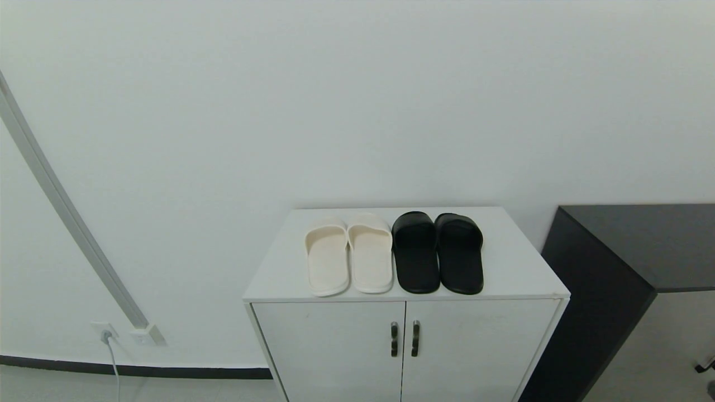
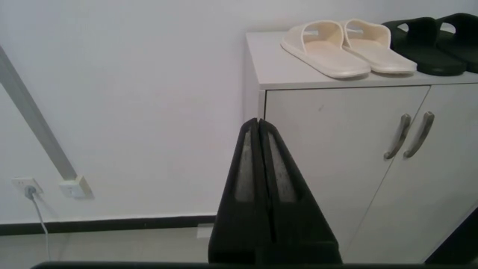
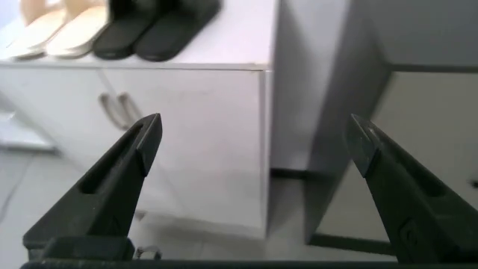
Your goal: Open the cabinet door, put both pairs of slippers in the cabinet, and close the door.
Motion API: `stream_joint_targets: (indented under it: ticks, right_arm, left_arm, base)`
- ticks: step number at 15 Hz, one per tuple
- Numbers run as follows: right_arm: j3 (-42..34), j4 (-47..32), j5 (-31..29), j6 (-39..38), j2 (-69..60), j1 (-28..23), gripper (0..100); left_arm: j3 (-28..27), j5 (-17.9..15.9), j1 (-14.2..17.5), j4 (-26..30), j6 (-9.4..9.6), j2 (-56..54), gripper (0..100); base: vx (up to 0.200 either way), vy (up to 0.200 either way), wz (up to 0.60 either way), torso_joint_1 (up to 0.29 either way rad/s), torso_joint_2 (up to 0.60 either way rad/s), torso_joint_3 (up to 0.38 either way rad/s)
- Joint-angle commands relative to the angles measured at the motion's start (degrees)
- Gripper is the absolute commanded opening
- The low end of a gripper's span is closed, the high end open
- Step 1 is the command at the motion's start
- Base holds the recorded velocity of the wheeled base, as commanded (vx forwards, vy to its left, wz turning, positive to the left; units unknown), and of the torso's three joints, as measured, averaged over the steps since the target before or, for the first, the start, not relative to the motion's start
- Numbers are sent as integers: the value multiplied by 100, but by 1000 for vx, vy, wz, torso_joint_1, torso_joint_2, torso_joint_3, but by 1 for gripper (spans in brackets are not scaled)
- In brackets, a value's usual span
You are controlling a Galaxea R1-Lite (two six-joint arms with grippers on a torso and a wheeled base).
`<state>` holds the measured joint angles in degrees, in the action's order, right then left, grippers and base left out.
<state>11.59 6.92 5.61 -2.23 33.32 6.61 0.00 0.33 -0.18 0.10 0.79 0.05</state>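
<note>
Your right gripper [image 3: 255, 127] gapes wide and your left gripper [image 2: 258, 123] is pinched flat before the shut white cabinet [image 1: 335, 346], whose close-set handles [image 1: 415, 338] you could catch together, and a jerked pull might shake the cream slippers [image 1: 368, 257] and black slippers [image 1: 416, 254] off its top.

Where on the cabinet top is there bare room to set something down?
Two bare strips on the cabinet top: one between the white slippers and its left edge, one between the black slippers and its right edge, the right a little wider. The middle is crowded: both pairs lie side by side, almost from front edge to wall.
</note>
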Motion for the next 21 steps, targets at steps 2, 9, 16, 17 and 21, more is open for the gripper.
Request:
stream_joint_targets:
  ticks: [2,9,16,17,21]
  right_arm:
    - [572,1013,-288,-216,2460,1282,100]
    - [1873,1874,-1554,-1095,4517,3048,100]
    - [3754,1883,-3066,-1579,6618,3646,100]
    - [3903,1883,-3074,-1596,6785,3646,100]
    - [4861,2041,-3707,-1587,7892,3637,100]
  left_arm:
    - [0,2,1,-1,0,4,0]
    - [0,2,1,-1,0,4,0]
    - [0,2,1,-1,0,4,0]
    - [0,2,1,-1,0,4,0]
    - [0,2,1,-1,9,4,0]
  base:
    - [0,0,0,0,0,0]
    - [0,0,0,0,0,0]
    - [0,0,0,0,0,0]
    - [0,0,0,0,0,0]
    - [0,0,0,0,0,0]
